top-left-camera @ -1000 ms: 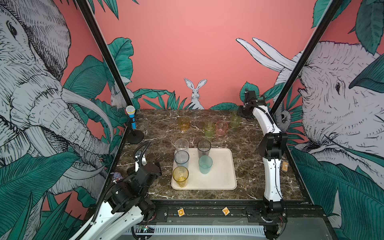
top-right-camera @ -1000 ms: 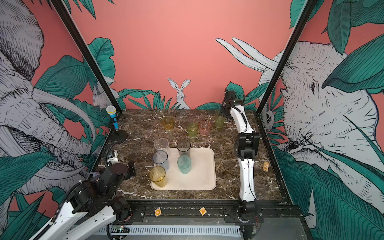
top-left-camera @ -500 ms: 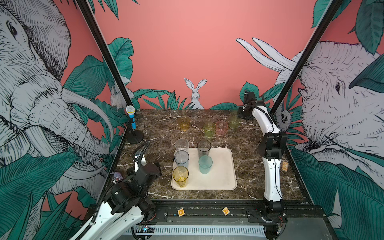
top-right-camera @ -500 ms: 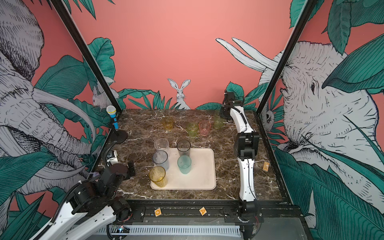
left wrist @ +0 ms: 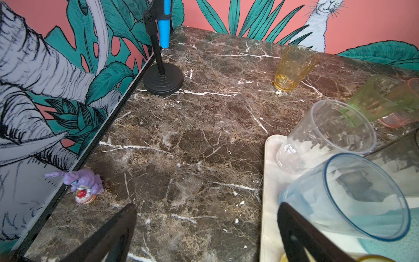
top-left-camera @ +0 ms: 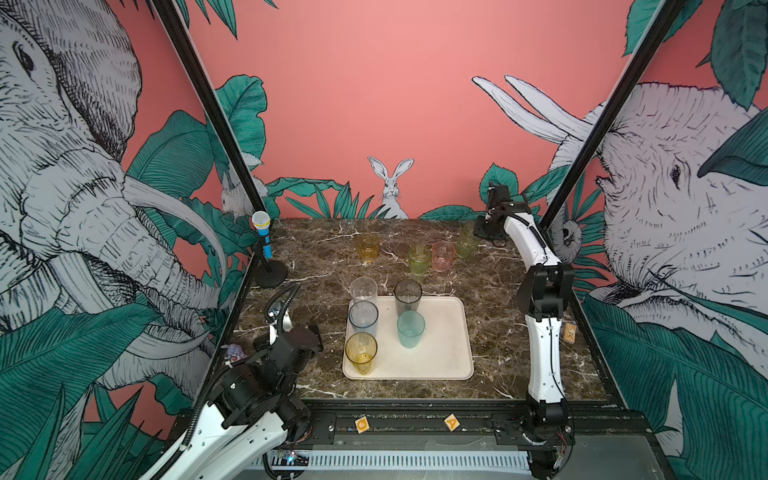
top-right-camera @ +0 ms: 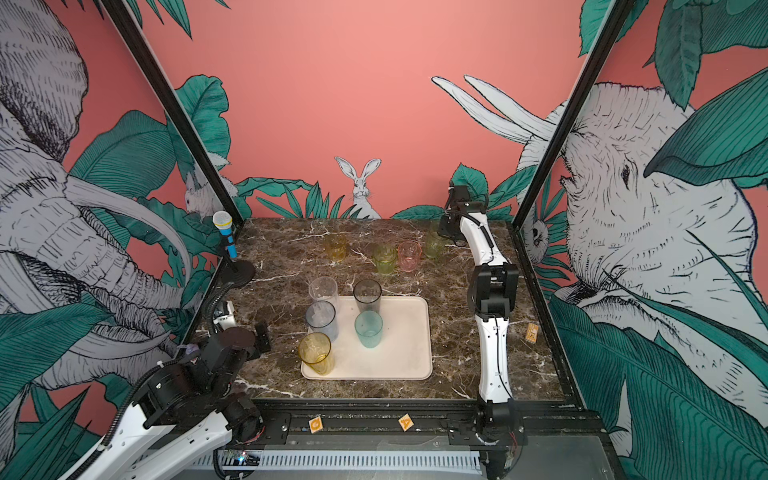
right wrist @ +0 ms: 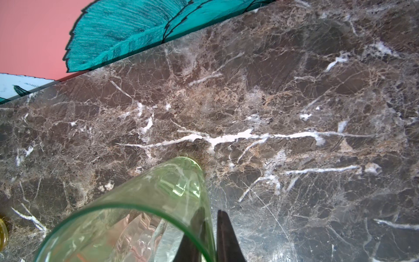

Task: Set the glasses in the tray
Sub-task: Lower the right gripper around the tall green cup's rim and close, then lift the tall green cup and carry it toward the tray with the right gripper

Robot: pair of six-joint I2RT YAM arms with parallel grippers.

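Note:
The cream tray lies on the marble, front of centre. Five tall glasses stand in it: clear, blue-grey, yellow, smoky grey and teal. On the marble behind stand a short amber glass, a short green one, a pink one and a tall green glass. My right gripper is shut on the tall green glass, one finger inside the wall and one outside. My left gripper hangs open over bare marble left of the tray.
A blue-and-yellow toy microphone on a black stand sits at the back left. A small purple figure lies by the left wall. An orange tag lies near the right edge. Walls close in the table on three sides.
My right gripper's jaws have closed onto the wall of the tall green glass at the back right. The left arm and the other glasses have stayed still.

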